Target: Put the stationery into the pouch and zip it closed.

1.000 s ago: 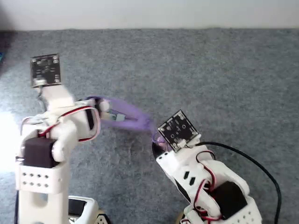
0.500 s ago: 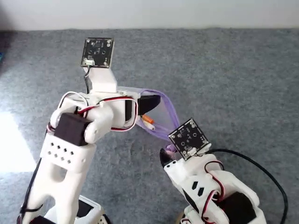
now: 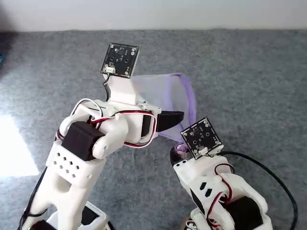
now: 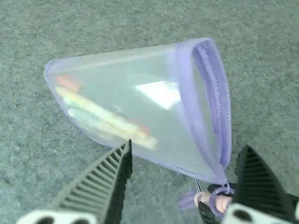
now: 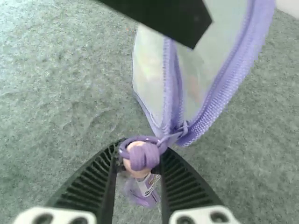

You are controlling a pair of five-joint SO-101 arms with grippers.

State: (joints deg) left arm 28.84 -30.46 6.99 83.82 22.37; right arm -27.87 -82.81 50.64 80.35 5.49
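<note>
A translucent pouch [image 3: 160,93] with a purple zipper [image 3: 188,98] lies on the grey mat between the two arms. In the left wrist view several pens [image 4: 105,119], orange, yellow and pale green, show through the pouch [image 4: 140,93]. My left gripper [image 4: 186,149] hangs open just over the pouch's near edge; one black finger [image 3: 170,116] shows from above. My right gripper [image 5: 139,151] is shut on the purple zipper pull [image 5: 135,159] at the pouch's corner. From the slider [image 5: 180,128] the two zipper sides run apart. The right gripper [image 3: 178,152] sits under its camera board.
Grey mat [image 3: 249,76] covers the table, with a pale wall strip [image 3: 153,14] along its far edge. A black cable [image 3: 261,170] loops off the right arm. The left arm's base [image 3: 72,201] stands at the front left.
The left arm has swung right and farther over the table, coming above the pouch. The pouch turned from a thin stretched strip to its broad side. The right gripper shifted slightly right, still on the pull.
</note>
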